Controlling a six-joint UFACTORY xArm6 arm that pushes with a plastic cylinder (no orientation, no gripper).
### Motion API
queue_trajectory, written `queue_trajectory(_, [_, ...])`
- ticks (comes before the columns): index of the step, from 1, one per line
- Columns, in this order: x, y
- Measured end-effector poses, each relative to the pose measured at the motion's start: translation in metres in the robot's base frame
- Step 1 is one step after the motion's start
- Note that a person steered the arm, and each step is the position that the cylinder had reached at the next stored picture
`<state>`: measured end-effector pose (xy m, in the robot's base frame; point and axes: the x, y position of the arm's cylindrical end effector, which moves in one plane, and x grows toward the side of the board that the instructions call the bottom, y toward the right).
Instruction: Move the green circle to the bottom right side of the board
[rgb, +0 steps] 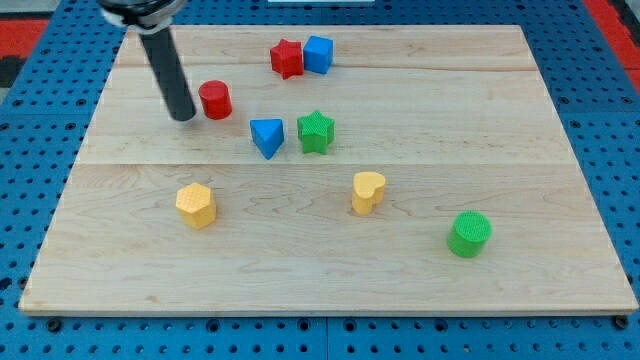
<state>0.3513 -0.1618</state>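
Green is the colour to watch: the green circle (469, 233) stands upright on its flat end toward the view's bottom right of the wooden counter (330, 280), its round top face up and its axis vertical, so it points no particular way along the board. You have bare wood all around it; nothing touches it.

Nearest to it is the yellow heart (367, 191), off to the view's left and slightly higher, well apart. Further left sits the yellow hexagon (196, 205). Near the middle you see 2 blocks side by side, the blue triangle (267, 136) and the green star (316, 131), close but with a small gap. At the view's top, the red star (287, 58) and the blue cube (318, 54) touch or nearly touch.

You will find the dark rod leaning down from the view's top left, and my tip (183, 117) rests just beside the red cylinder (215, 100), on its left, touching or almost touching it. That puts my tip far from the green circle, with the blue triangle and green star lying roughly between. No jaws exist on this rod, and it holds nothing.
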Motion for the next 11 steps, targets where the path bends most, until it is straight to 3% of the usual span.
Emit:
queue_trajectory(1, [-0.023,0.028])
queue_trajectory(2, [-0.02,0.057])
queue_trajectory(3, [0.014,0.057])
queue_trajectory(4, [0.01,0.098])
queue_trajectory(5, [-0.028,0.099])
queue_trajectory(6, [-0.029,0.098])
queue_trajectory(7, [-0.009,0.149])
queue_trajectory(8, [-0.018,0.249])
queue_trajectory(10, [0.097,0.329])
queue_trajectory(11, [0.171,0.319])
